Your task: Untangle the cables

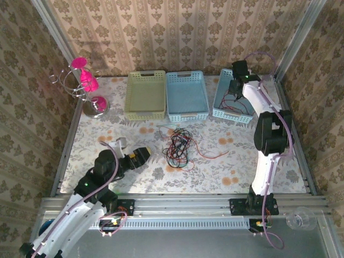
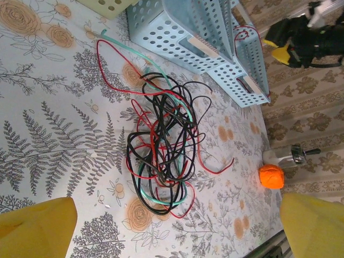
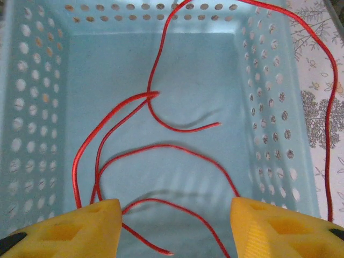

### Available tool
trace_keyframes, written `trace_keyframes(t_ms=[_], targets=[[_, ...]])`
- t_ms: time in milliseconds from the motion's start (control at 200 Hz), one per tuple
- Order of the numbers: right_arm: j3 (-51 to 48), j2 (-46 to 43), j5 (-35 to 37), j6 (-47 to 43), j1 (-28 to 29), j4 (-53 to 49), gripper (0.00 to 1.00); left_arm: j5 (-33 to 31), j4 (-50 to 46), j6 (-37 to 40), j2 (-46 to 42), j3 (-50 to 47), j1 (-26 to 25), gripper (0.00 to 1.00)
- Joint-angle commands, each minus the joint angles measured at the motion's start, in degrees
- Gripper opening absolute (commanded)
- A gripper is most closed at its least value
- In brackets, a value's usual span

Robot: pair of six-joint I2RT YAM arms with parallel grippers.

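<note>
Bench: floral cloth, with three perforated baskets lined up along the far side. From left to right these are a pale yellow-green basket, a light blue basket and a teal basket, the last set at a slight angle.

The tangle of cables is seen lying flat on the bench near its middle, in front of the light blue basket and apart from it. It is made up of black and red loops crossed over one another, with one teal-green cable threaded through and running out toward the baskets. A loose red strand is trailed out from the tangle to the right.

The left end effector is held low over the bench just left of the tangle. Its jaws are spread wide and nothing is gripped. In the left wrist view its yellow fingers are seen at the lower corners, with the tangle ahead of the gap between them.

The right end effector is hung over the teal basket, pointed down into it. Its yellow fingers are stood partly apart and nothing is clamped between them. Red cables are spread loosely over the basket floor. One is passed close by the inner edge of a finger — contact cannot be told. Another red cable is carried over the basket's rim and down onto the cloth.

A wire stand with pink discs is noted at the far left corner, and an orange ball is noted to the right of the tangle in the left wrist view.
</note>
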Motion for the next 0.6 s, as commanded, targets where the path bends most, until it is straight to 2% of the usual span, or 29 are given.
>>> trace_keyframes(t_ms=[0,115,250,330,405,510,595], targets=[[-7.4,-12.4,-3.3,3.2,2.4,3.8,0.57,0.9,4.3,-1.2,2.5,-1.2,0.2,0.98],[-21.2,-23.1,-6.0,2.6,7.9,10.8,0.59,1.0,6.9,-0.9,7.3,-1.4,-0.3,0.96],[-38.6,-34.8,-6.8,8.5,14.6,16.7,0.63,1.4,10.3,-0.4,14.6,-0.9,-1.2,0.95],[-47.9,-41.5,-13.1,10.0,17.9,20.6,0.63,1.5,11.6,0.6,19.3,0.2,-1.8,0.95],[-54.2,-44.5,-19.1,10.4,21.5,22.0,0.59,1.3,13.6,0.9,23.5,1.1,-2.7,0.94],[-61.7,-46.6,-19.1,12.7,29.0,26.3,0.55,0.8,17.2,1.0,29.0,2.7,-3.9,0.94],[-62.8,-44.9,-19.1,13.1,32.9,26.4,0.55,0.1,18.4,1.9,34.2,5.1,-5.3,0.93]])
